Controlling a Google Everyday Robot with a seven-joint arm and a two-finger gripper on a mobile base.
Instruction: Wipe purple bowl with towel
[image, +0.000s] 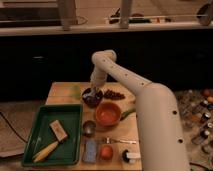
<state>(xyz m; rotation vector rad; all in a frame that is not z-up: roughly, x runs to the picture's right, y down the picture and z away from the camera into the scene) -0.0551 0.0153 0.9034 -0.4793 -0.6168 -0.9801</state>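
The small dark purple bowl (92, 97) sits on the wooden table (62, 93), behind the larger orange bowl (108, 113). My white arm reaches from the right and bends down over it. My gripper (93, 92) is lowered into the purple bowl. No towel can be made out; whatever is in the gripper is hidden inside the bowl.
A green tray (55, 135) at the front left holds a sponge block (58, 130) and a yellow corn cob (46, 150). A small dark metal cup (89, 128) stands by the tray. Reddish bits (114, 94), a blue sponge (90, 150), an orange fruit (106, 151) and cutlery (120, 141) lie nearby.
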